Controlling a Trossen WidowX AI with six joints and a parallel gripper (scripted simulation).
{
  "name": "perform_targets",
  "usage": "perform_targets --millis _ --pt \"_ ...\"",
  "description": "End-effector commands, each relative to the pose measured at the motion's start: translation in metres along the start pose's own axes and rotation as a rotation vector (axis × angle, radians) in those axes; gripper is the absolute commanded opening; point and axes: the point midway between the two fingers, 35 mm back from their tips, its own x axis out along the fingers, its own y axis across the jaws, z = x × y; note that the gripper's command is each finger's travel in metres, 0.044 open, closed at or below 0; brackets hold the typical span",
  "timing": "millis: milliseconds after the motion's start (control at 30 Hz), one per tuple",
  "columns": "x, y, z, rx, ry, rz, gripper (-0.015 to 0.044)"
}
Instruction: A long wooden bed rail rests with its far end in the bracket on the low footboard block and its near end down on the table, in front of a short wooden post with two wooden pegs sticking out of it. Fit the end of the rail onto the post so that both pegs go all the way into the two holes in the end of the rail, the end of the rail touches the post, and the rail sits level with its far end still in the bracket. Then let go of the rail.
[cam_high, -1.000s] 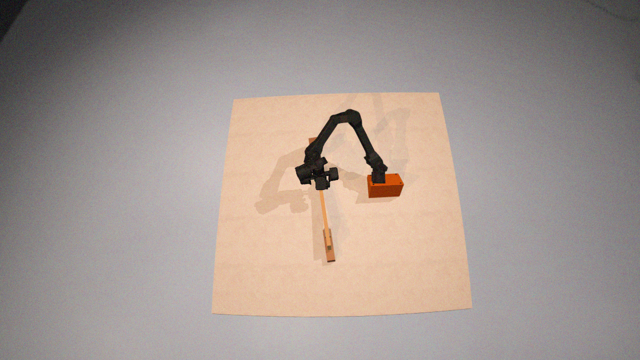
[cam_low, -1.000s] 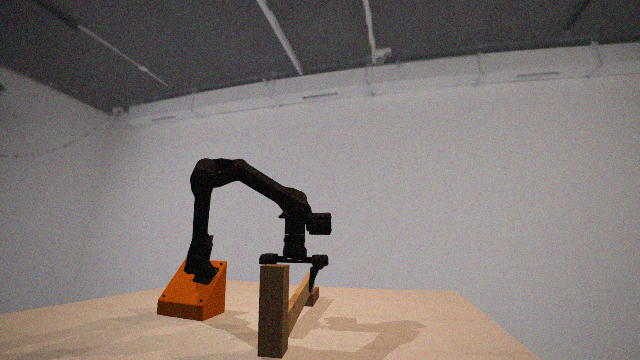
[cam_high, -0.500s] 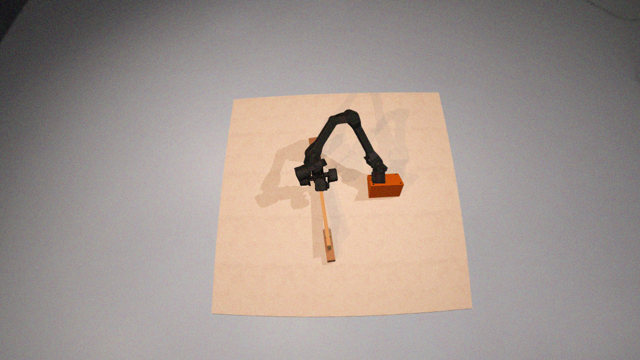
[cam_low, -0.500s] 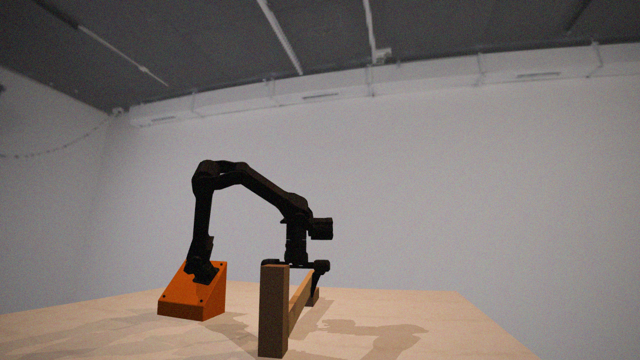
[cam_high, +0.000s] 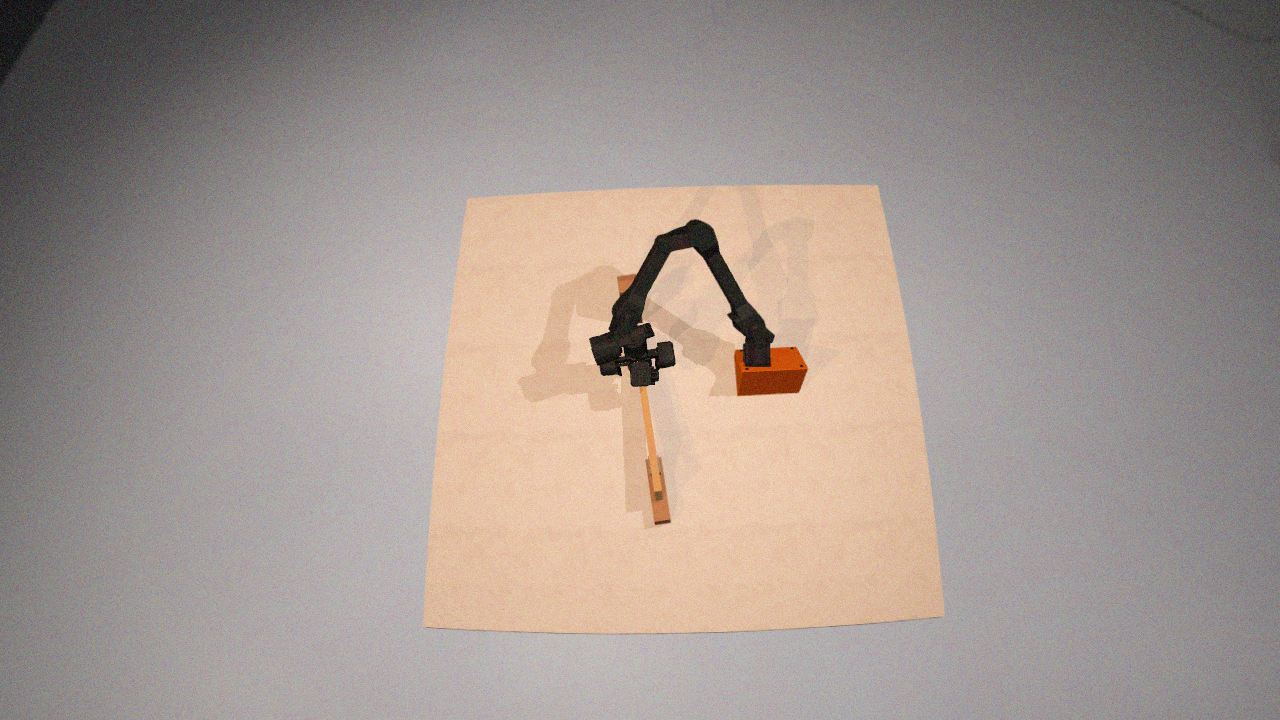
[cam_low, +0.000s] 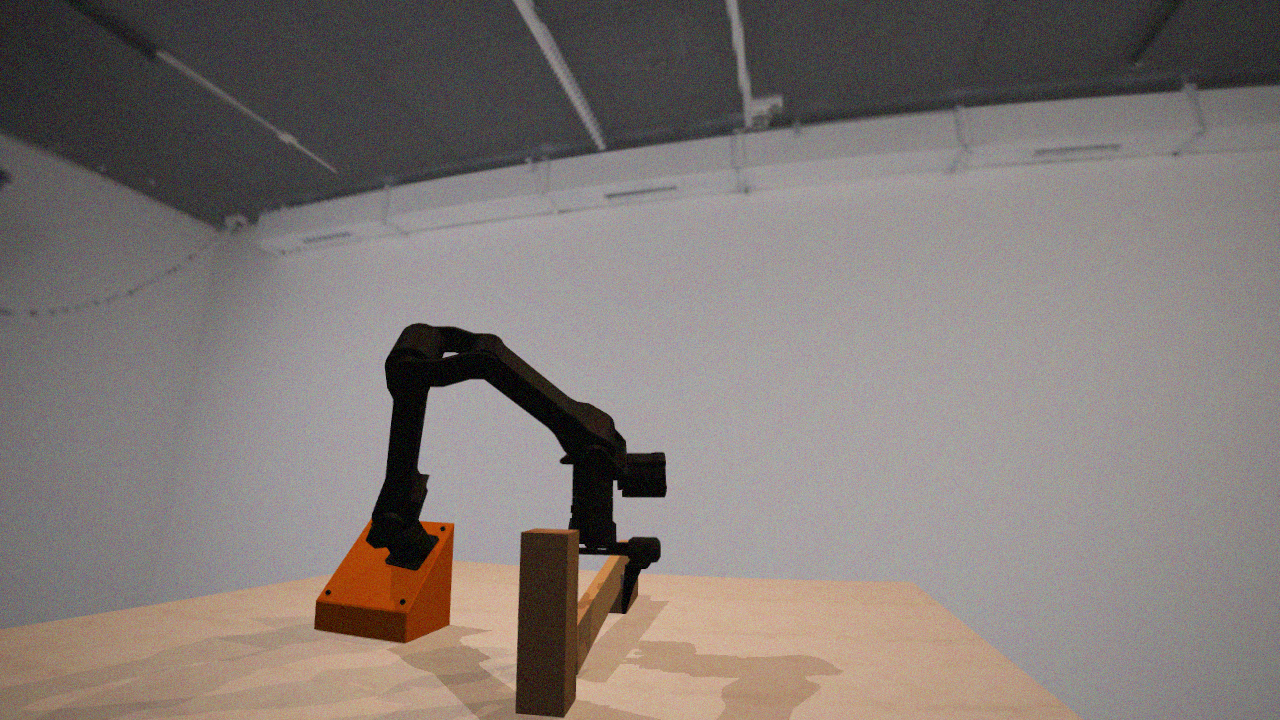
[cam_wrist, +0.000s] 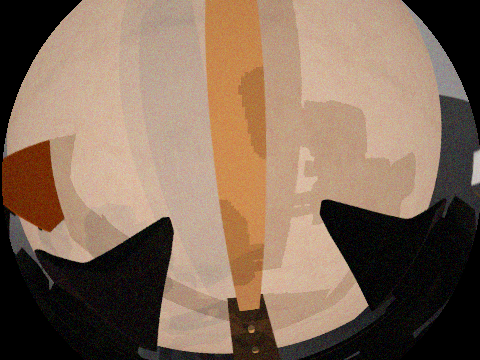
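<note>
— Where was the rail (cam_high: 648, 428) when you looked?

— It lay across the tabletop (cam_high: 805, 501), a long pale strip running away from the post (cam_low: 546, 622). Its far end sat on the low footboard block (cam_high: 659, 490), and the end nearer the post was down low. From where I stood it sloped, so it wasn't level.

— And the hand (cam_wrist: 247, 234)?

— It hung above the post end of the rail, pointing straight down, spread about as wide as it would go. One finger (cam_wrist: 127, 267) stood on each side of the rail with tabletop showing in the gaps, so it had hold of nothing.

— Could you see the pegs?

— In the wrist view, yes: two small dots on the dark face of the post (cam_wrist: 254, 339), one above the other. The rail's end was just in front of that face; whether it touched, I couldn't tell.

— What about the arm itself?

— It arched up from its orange base (cam_high: 769, 370), then dropped to the rail.
</note>
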Motion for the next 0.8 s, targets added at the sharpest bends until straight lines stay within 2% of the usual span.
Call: perform_targets --millis 0,567,767 --pt "0.007 0.003 0.000 -0.007 0.006 0.005 0.0440" --pt "0.031 0.005 -0.001 -0.007 0.010 0.006 0.0440" --pt "0.031 0.005 -0.001 -0.007 0.010 0.006 0.0282"
